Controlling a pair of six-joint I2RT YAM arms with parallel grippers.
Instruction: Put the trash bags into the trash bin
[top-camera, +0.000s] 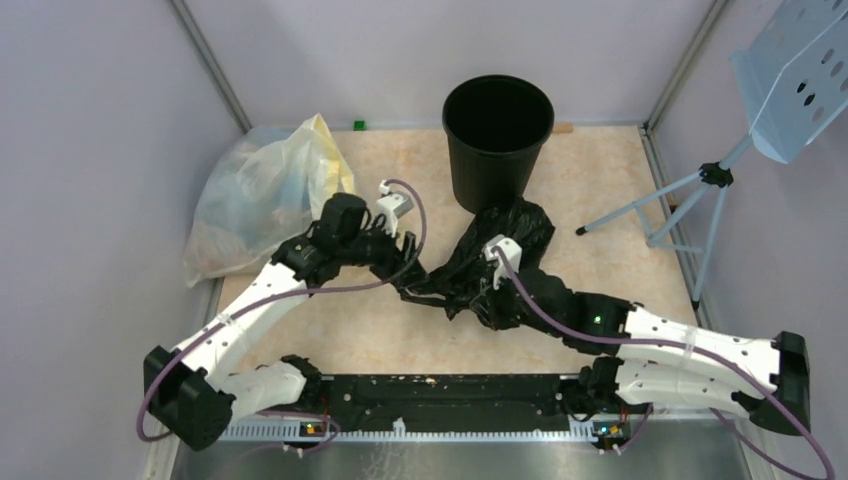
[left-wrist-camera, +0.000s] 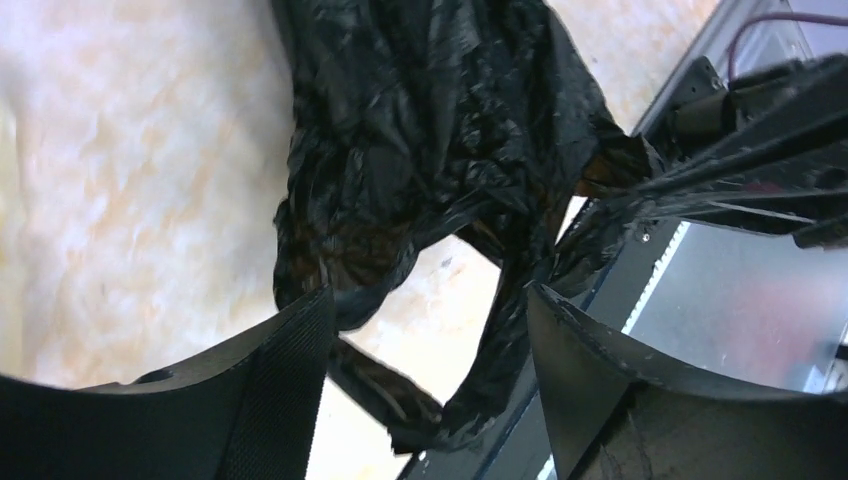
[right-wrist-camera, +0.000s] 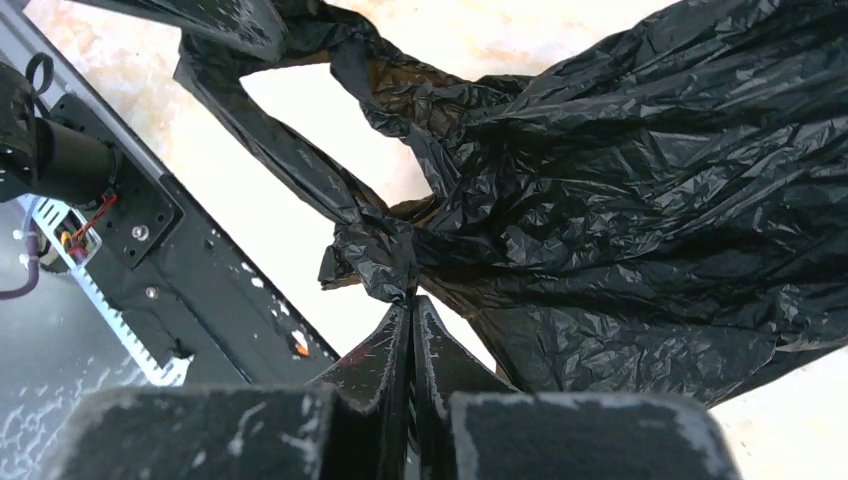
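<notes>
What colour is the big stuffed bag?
Pale see-through yellow. The stuffed bag shows best in the top view.

No legible text, label or number.

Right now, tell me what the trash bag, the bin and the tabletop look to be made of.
Trash bag: thin plastic film, glossy black; it crumples into fine creases that catch the light. Bin: probably rigid plastic, matte black, holding a round tapering shape. Tabletop: pale, marbled beige surface with a faint sheen; stone or a printed laminate, I cannot tell which.
</notes>
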